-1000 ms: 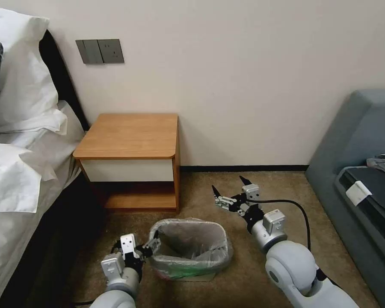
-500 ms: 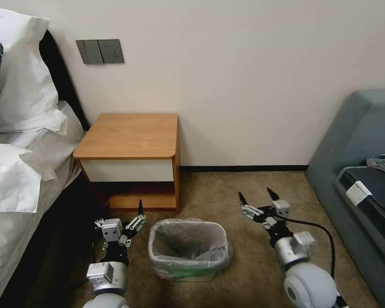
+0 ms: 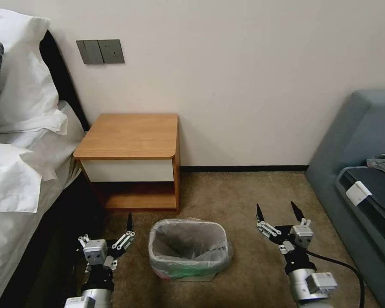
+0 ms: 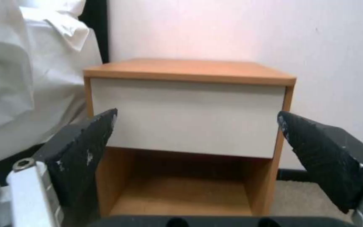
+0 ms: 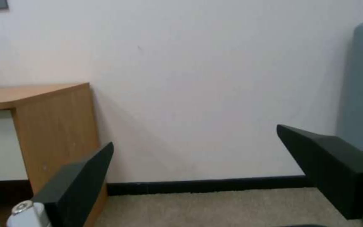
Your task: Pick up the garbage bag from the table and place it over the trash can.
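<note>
The cream trash can stands on the carpet in front of the table. The thin grey garbage bag lines it, its edge folded over the rim, with green showing low on the front. My left gripper hangs open and empty to the left of the can, apart from it. On the can's right my right gripper is open and empty too, further from it. The left wrist view has the left gripper facing the table. In the right wrist view the right gripper faces the wall.
A bed with white pillows fills the left side, close to my left arm. A grey sofa stands at the right, near my right arm. Brown carpet lies open between table and sofa. The table's side is in the right wrist view.
My left gripper has come off the can's left rim, opened and drawn back toward me. The right gripper has moved right and back, away from the can. The bag stays on the can.
</note>
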You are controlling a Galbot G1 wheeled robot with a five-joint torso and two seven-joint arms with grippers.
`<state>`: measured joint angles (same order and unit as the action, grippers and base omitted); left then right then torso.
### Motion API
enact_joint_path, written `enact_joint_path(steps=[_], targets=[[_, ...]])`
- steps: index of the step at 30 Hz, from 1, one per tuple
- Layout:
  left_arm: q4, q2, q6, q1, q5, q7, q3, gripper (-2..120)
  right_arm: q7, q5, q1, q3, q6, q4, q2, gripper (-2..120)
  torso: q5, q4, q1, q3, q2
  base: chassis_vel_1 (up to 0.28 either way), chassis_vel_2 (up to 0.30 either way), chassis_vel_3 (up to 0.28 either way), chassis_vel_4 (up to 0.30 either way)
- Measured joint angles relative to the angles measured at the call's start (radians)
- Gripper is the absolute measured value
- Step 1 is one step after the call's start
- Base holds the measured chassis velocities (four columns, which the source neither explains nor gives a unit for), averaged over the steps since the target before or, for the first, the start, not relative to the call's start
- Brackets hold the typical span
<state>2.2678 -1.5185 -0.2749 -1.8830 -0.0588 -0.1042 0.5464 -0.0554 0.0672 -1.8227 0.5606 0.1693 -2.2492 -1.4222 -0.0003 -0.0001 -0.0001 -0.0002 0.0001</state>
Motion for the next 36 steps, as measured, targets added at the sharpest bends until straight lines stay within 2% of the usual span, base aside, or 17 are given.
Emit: enact_joint_path(steps=[3, 8, 14, 36], targets=[[0.029, 0.000, 0.023, -0.009, 0.000, 0.006, -0.008, 100, -0.009, -0.010, -0.025, 0.012, -0.011, -0.033, -0.005, 100, 0.0004, 0.0000, 0.000, 0.000, 0.000, 0.000, 0.000, 0.000, 0.000], [0.064, 0.009, 0.053, -0.015, -0.002, 0.022, -0.015, 100, -0.034, -0.038, -0.043, 0.007, -0.102, -0.113, -0.043, 100, 0.0001, 0.0001, 0.000, 0.000, 0.000, 0.000, 0.000, 0.000, 0.000], [0.082, 0.017, 0.081, -0.018, -0.004, 0.024, -0.018, 100, -0.022, -0.066, -0.034, 0.011, -0.095, -0.107, -0.083, 100, 0.0003, 0.0001, 0.000, 0.000, 0.000, 0.000, 0.000, 0.000, 0.000], [0.082, 0.018, 0.084, -0.017, -0.002, 0.024, -0.019, 100, -0.019, -0.067, -0.031, 0.012, -0.093, -0.099, -0.083, 100, 0.0002, 0.0001, 0.000, 0.000, 0.000, 0.000, 0.000, 0.000, 0.000]])
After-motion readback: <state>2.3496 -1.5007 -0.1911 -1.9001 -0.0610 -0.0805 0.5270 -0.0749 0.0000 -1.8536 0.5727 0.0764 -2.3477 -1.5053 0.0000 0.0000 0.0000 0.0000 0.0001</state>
